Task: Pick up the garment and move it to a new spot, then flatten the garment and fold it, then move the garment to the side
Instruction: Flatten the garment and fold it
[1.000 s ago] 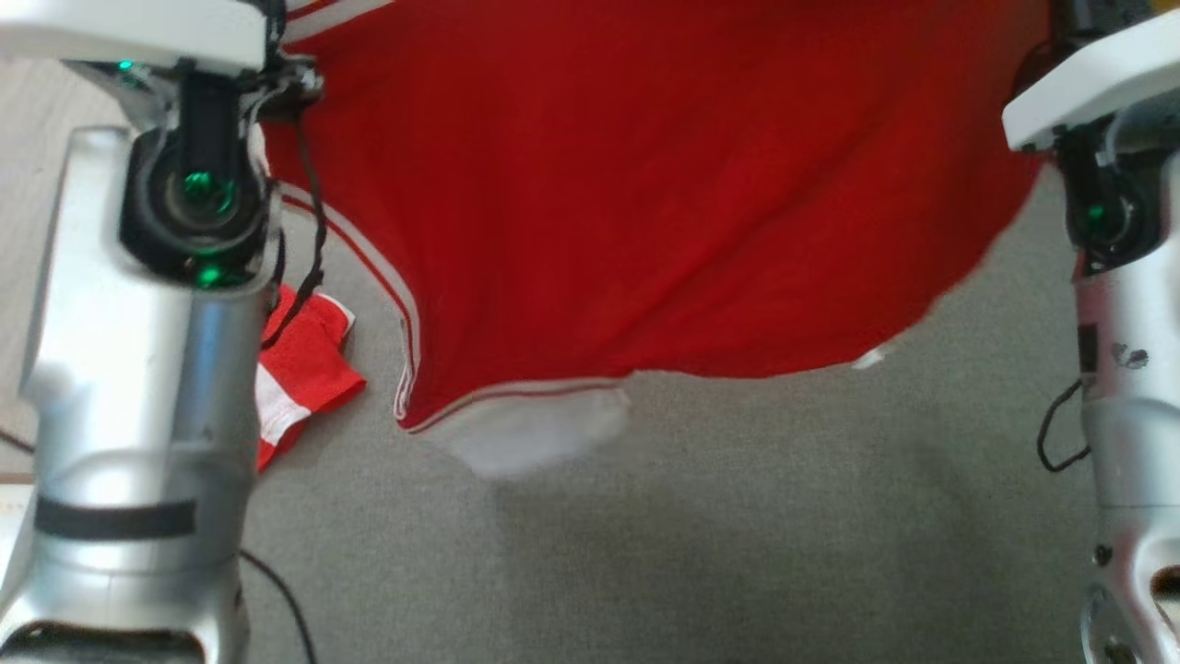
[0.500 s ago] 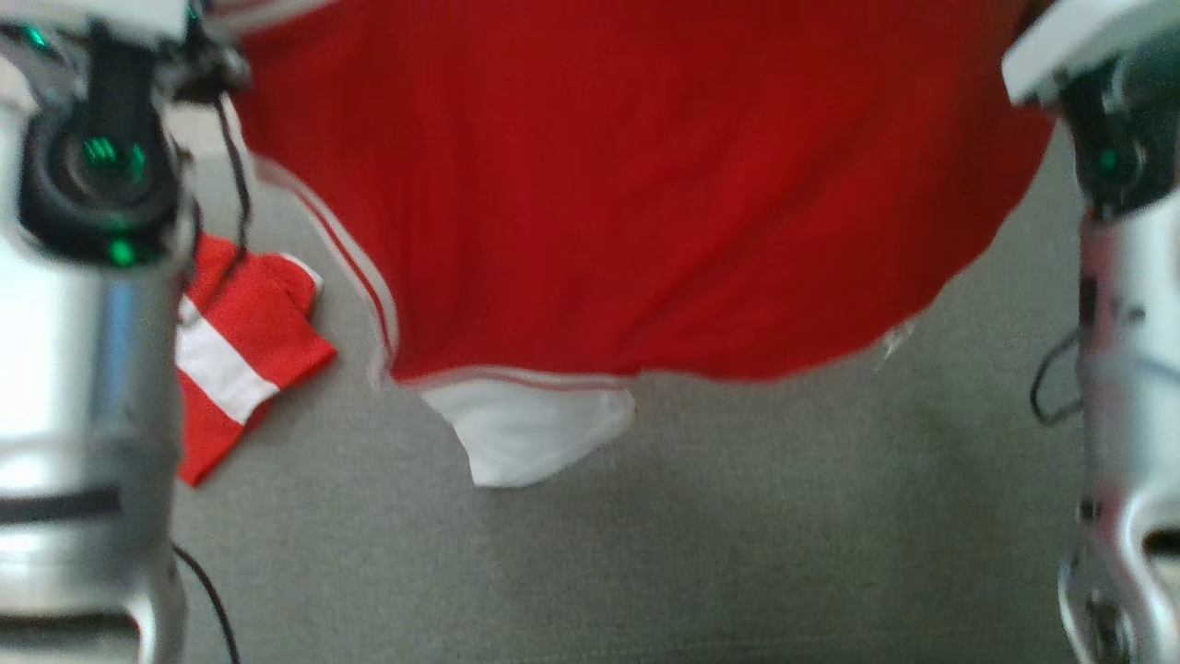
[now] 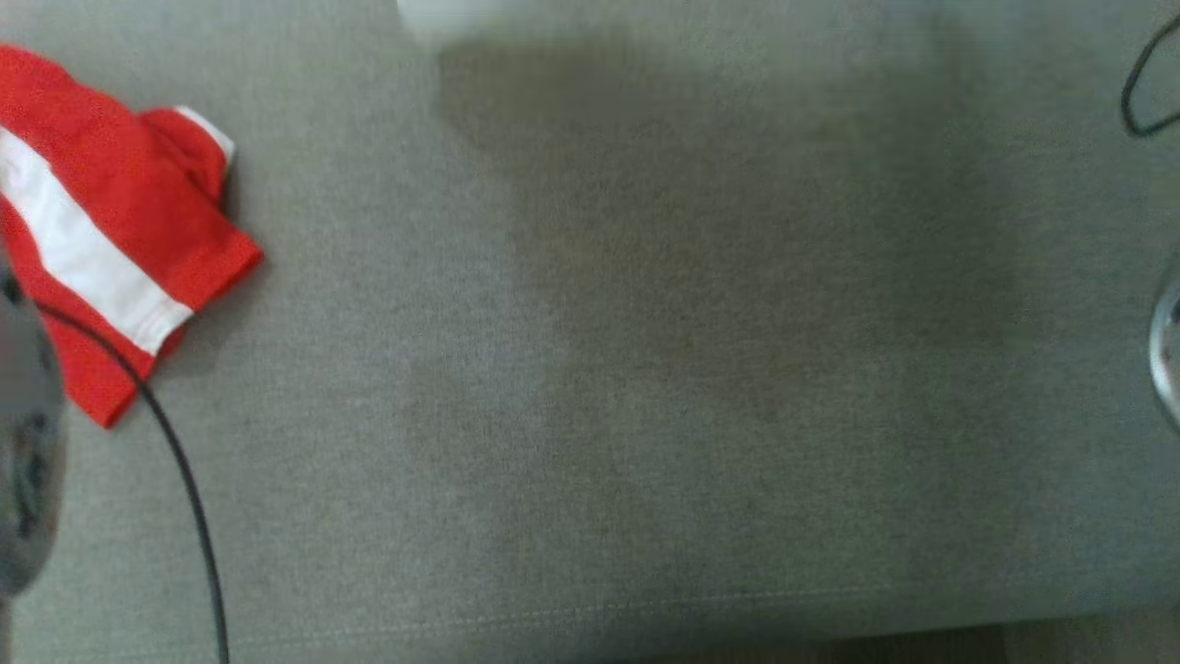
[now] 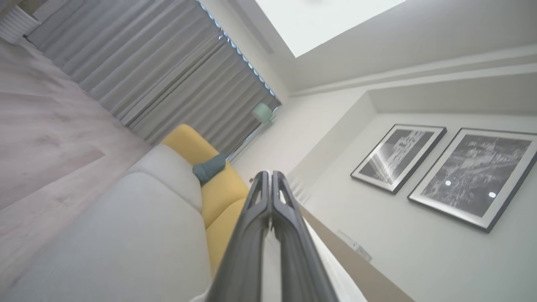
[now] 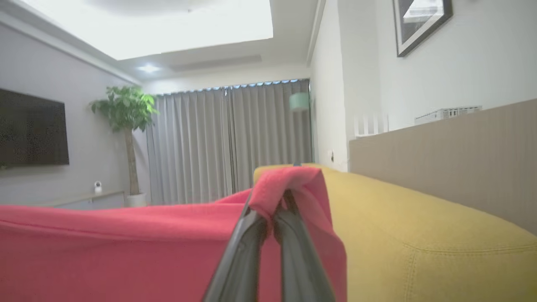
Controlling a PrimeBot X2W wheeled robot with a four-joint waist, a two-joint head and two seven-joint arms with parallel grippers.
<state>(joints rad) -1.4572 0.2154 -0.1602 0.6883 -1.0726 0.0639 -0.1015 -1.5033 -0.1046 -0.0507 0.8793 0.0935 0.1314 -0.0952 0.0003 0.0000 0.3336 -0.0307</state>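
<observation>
In the right wrist view the red garment [image 5: 126, 247] hangs as a wide sheet across the lower left. My right gripper [image 5: 277, 201] is shut on a bunched corner of it, and the cloth drapes over the fingertips. My left gripper [image 4: 269, 174] is shut, its fingers pressed together and pointing up into the room. Pale cloth of the garment [image 4: 335, 285] shows between and beside the finger bases. In the head view a white blur of the garment's lower edge [image 3: 452, 9] touches the top border.
A grey sofa seat [image 3: 645, 369] spreads below, its front seam near the bottom. A second red-and-white cloth [image 3: 101, 249] lies at the left, a black cable [image 3: 184, 480] trailing past it. A yellow cushion [image 5: 419, 235] and wall show in the wrist views.
The head view has shifted. The hanging garment has risen far more than the cloth on the seat, almost out of the top. Both arms have slid off to the picture's edges.
</observation>
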